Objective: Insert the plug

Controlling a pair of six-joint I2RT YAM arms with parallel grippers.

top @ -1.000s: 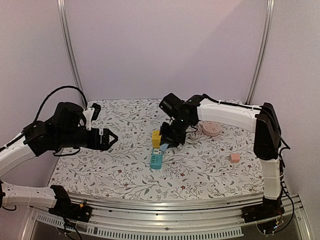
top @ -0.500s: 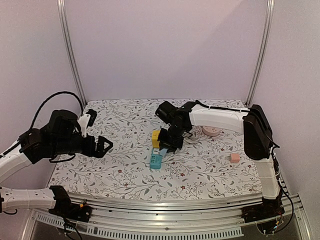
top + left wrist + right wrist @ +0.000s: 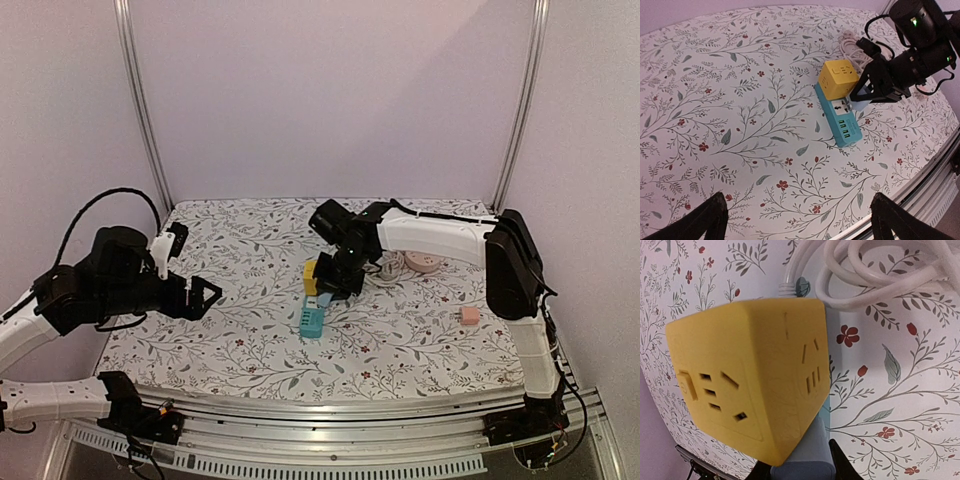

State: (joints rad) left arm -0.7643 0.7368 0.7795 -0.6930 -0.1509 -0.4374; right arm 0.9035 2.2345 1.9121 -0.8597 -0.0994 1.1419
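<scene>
Two grippers: my L gripper [image 3: 799,202], spread wide, hangs well apart from the teal power strip [image 3: 841,125]. Yellow cube socket [image 3: 839,77] sits at strip's far end. My R gripper [image 3: 867,95] pinches pale-blue plug [image 3: 802,460] beside the cube, over the strip.

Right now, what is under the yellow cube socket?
The far end of the teal power strip. Whether the yellow cube is plugged in is hidden beneath it.

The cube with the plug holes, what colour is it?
The cube socket is yellow, clearest in the right wrist view.
</scene>
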